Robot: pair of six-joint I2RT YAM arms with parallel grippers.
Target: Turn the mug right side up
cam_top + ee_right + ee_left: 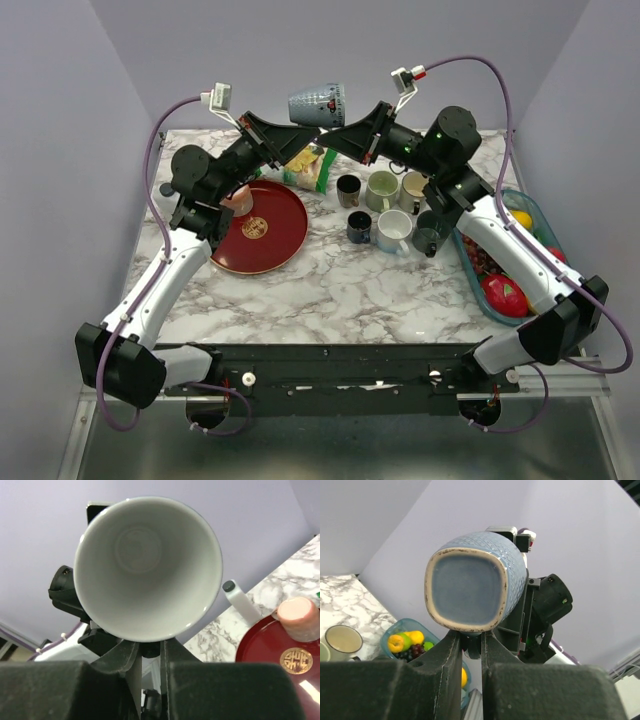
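Holding the mug [318,104] up in the air between both arms, well above the worktop [330,290], over the back part near the red tray [262,230] and the cluster of other cups [382,190]. Mug lies on its side: the base faces the left wrist camera and the open mouth faces the right wrist camera, so the mouth points toward my right arm. Task status as I read it: mug is off the worktop and tipped sideways, not upright, not set down. Left to do, my guess: one arm lets go, the other rotates it mouth-up and sets it on the worktop. Left tool [470,639]: fingers nearly together, clenched on the mug's handle, beneath its body. Right tool [150,649]: fingers drawn close too, only a slim gap, set on the handle beneath the mug. It looks like a pinch on the handle. Top view shows both tools meeting the mug from opposite ends.
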